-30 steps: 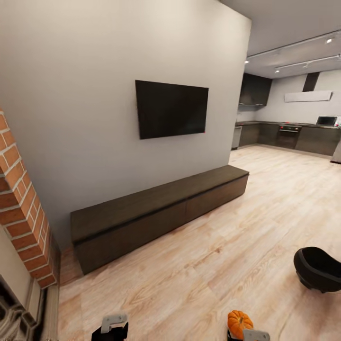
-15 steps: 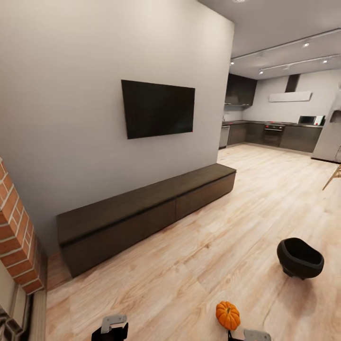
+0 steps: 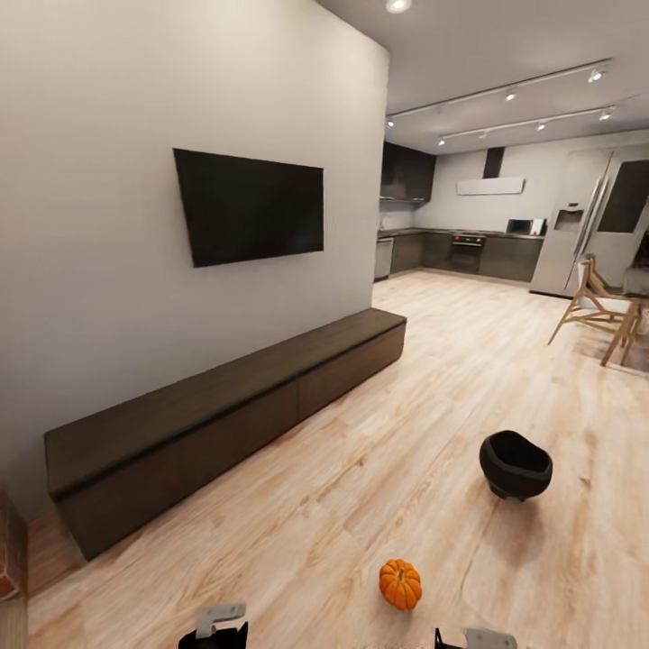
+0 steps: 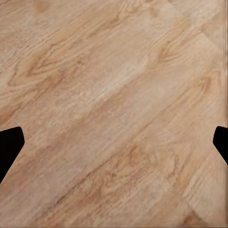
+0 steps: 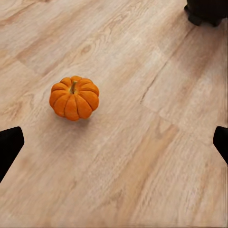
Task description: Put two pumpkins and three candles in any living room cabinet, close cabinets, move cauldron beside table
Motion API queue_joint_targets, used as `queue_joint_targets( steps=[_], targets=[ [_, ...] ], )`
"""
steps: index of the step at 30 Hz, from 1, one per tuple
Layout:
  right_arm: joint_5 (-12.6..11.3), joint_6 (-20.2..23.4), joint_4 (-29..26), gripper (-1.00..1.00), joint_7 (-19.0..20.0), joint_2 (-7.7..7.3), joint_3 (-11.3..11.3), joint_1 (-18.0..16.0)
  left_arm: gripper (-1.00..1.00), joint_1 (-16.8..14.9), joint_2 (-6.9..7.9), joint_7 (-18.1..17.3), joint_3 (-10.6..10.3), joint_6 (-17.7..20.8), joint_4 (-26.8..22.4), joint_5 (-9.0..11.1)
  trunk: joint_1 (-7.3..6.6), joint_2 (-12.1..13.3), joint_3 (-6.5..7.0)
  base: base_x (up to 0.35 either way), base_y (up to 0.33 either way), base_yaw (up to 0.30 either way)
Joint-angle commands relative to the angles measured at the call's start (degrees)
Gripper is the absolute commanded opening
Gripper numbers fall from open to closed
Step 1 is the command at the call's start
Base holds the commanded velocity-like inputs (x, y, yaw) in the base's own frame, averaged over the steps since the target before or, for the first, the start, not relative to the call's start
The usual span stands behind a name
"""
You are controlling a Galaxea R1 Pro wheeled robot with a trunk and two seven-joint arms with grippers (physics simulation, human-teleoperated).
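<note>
One small orange pumpkin [image 3: 399,584] sits on the plank floor just ahead of my right gripper [image 3: 475,638]. The right wrist view also has the pumpkin [image 5: 74,97], lying ahead of the wide-apart fingertips, off to one side and untouched. The black cauldron [image 3: 516,464] stands on the floor further off to the right, and its base [image 5: 206,9] shows at the edge of the right wrist view. The long dark-brown cabinet [image 3: 225,410] runs along the wall under the TV with all fronts shut. My left gripper [image 3: 214,626] hangs open over bare floor [image 4: 114,95]. The candles and the table are out of view.
A black TV [image 3: 250,205] hangs on the grey wall. A sliver of brick fireplace [image 3: 7,586] is at the lower left edge. Wooden chairs [image 3: 590,302] and a fridge [image 3: 568,248] stand far right, with the kitchen counters [image 3: 469,254] behind. Open floor lies between me and the cabinet.
The head view has swung right: fireplace and cabinet slid left, and the chairs and fridge came in. The pumpkin and cauldron shifted left in the picture. Both grippers hold the same pose.
</note>
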Motion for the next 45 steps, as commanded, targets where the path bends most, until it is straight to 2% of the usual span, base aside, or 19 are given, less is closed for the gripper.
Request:
queue_joint_targets(
  steps=[1, 7, 18, 36, 38, 39, 45],
  targets=[
    [0.25, -0.35, 0.20, 1.00, -0.06, 0.01, -0.43, -0.10, 1.00, -0.01, 0.00, 0.14, -0.49, -0.07, 0.03, 0.39, -0.01, -0.03, -0.06, 0.000, 0.000, -0.287],
    [0.25, -0.34, 0.20, 1.00, -0.06, 0.01, -0.43, -0.10, 1.00, 0.02, 0.18, 0.15, -0.50, 0.02, 0.27, 0.38, -0.01, -0.03, -0.06, 0.080, 0.000, -0.167],
    [0.25, -0.35, 0.20, 1.00, -0.06, 0.01, -0.43, -0.10, 1.00, 0.02, 0.26, 0.22, -0.50, -0.01, 0.41, 0.37, -0.01, -0.03, -0.06, 0.302, 0.000, -0.074],
    [0.19, -0.35, 0.20, 1.00, -0.14, -0.10, -0.43, -0.10, 1.00, 0.02, -0.14, 0.08, -0.58, 0.15, 0.25, 0.37, -0.01, -0.03, 0.23, 0.053, 0.000, -0.285],
    [-0.29, -0.35, 0.20, 1.00, -0.15, -0.26, -0.43, -0.10, 1.00, 0.03, -0.17, 0.07, -0.57, 0.13, 0.25, 0.37, -0.01, -0.03, 0.30, 0.000, 0.000, -0.283],
    [-3.02, -0.35, 0.20, 1.00, -0.15, -0.45, -0.43, -0.10, 1.00, 0.04, -0.18, 0.07, -0.58, 0.15, 0.24, 0.25, -0.01, -0.03, 0.30, 0.005, 0.000, -0.040],
    [-3.71, -0.34, 0.20, 1.00, -0.11, -0.70, -0.43, -0.10, 1.00, 0.04, -0.18, 0.07, -0.59, 0.31, 0.24, -1.41, -0.01, -0.03, 0.32, 0.062, -0.036, -0.014]
  ],
)
